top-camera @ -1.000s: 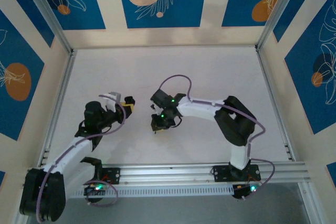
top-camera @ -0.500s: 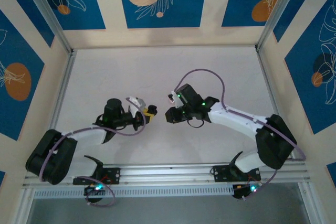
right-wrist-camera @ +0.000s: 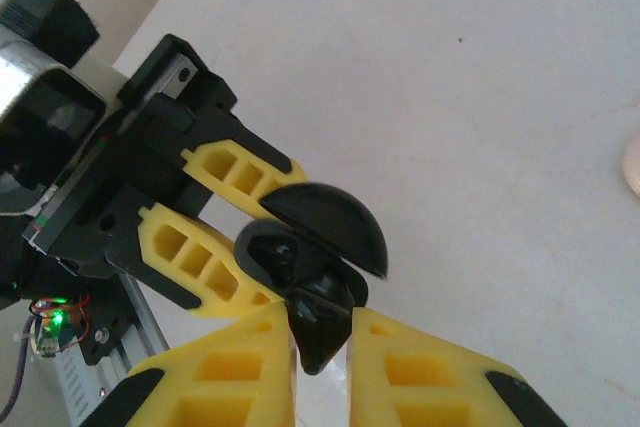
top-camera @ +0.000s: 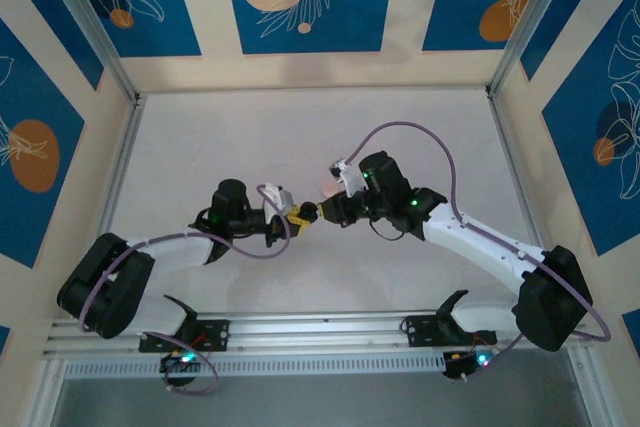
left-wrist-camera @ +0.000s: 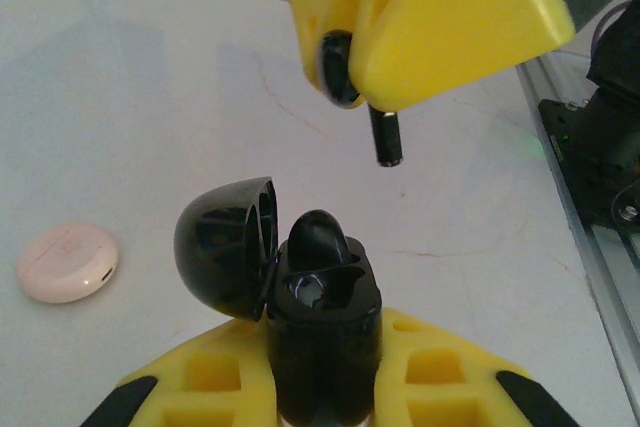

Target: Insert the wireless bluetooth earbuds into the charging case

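While my left gripper [left-wrist-camera: 320, 387] is clamped on the lower body of the charging case [left-wrist-camera: 320, 312], holding it up off the table [left-wrist-camera: 150, 97] with its lid [left-wrist-camera: 225, 242] swung back, my right gripper [left-wrist-camera: 350, 57] pinches one earbud [left-wrist-camera: 385, 137] by its bulb. The stem hangs down just above the open case, a little off to one side. The other earbud [left-wrist-camera: 318, 237] appears to sit in its well already. I judge the bud to be feather-light, hard and glossy, so it could twist or squirt out of a pinch. Gripping the bulb suits it, since that leaves the stem free to enter its socket. The case seems stiff but smooth-sided, with the lid hinge its weak spot, so my hold belongs low on the body, away from the lid. A pink disc [left-wrist-camera: 67, 262] lies well apart on the table.
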`<control>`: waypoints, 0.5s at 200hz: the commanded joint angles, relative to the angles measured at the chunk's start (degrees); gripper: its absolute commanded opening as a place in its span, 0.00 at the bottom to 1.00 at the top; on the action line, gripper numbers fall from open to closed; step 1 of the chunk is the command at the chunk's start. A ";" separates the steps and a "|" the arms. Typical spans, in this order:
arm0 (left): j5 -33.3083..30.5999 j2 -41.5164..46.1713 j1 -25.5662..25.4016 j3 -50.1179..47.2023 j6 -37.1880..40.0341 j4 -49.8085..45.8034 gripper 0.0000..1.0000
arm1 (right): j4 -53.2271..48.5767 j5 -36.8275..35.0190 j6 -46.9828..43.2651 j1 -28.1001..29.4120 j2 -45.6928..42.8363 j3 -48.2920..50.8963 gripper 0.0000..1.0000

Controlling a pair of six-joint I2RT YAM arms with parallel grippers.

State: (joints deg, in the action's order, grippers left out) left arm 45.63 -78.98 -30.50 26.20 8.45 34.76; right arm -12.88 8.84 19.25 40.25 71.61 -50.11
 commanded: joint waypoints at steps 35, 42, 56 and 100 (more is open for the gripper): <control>2.37 0.29 -0.70 1.66 -0.22 0.84 0.15 | 5.07 4.69 -4.67 1.26 1.20 -1.75 0.17; 2.36 0.27 -0.68 1.56 -0.87 1.45 0.15 | 5.26 4.48 -4.79 1.57 1.37 -1.75 0.17; 2.36 0.32 -0.72 1.40 -2.03 3.10 0.15 | 5.36 4.10 -4.83 1.97 1.80 -1.92 0.17; 2.71 -0.04 -0.70 0.44 -6.11 8.89 0.15 | 5.64 0.74 -5.48 2.91 2.91 -2.28 0.16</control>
State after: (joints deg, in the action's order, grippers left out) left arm 46.11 -78.98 -30.63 26.20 4.93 37.95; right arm -8.23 11.29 15.33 42.65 73.95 -50.68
